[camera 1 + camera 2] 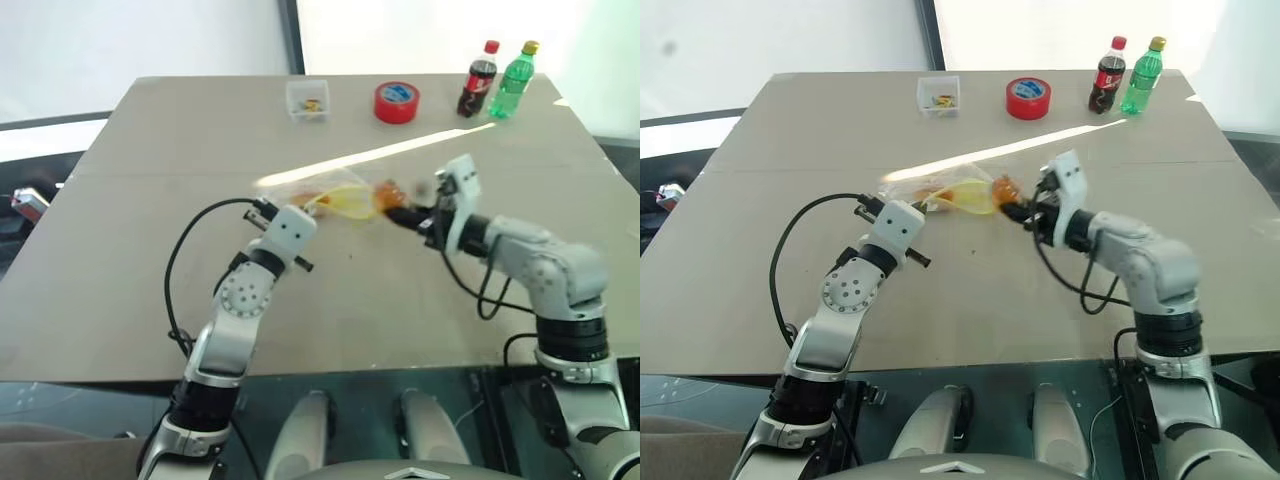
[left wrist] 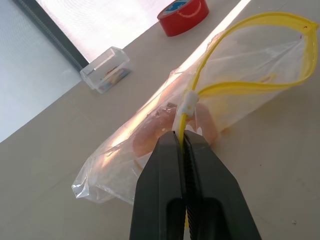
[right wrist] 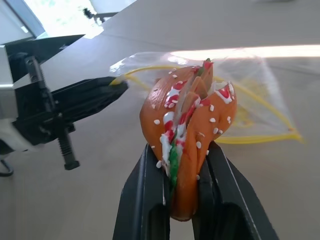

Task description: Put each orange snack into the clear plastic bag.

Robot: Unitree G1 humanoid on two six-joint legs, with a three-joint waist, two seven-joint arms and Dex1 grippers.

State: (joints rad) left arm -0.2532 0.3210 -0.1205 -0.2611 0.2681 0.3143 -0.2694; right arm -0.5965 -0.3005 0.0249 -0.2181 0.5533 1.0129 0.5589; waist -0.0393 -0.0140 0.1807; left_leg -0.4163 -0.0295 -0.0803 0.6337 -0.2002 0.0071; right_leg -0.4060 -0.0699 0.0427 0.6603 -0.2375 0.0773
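The clear plastic bag (image 2: 240,65) lies on the table's middle with its yellow seal strip looped open. My left gripper (image 2: 184,137) is shut on that strip at one end of the mouth. An orange snack (image 3: 185,115), speckled white, red and green, sits upright between the fingers of my right gripper (image 3: 182,152), which is shut on it. It hangs just above the table, right in front of the bag's open mouth (image 1: 350,200). Through the film I see another orange snack (image 2: 150,132) inside the bag.
Along the table's far edge stand a small clear box (image 1: 307,99), a red tape roll (image 1: 396,101), a cola bottle (image 1: 478,79) and a green bottle (image 1: 511,80). Bare tabletop (image 1: 360,300) lies between my arms and the near edge.
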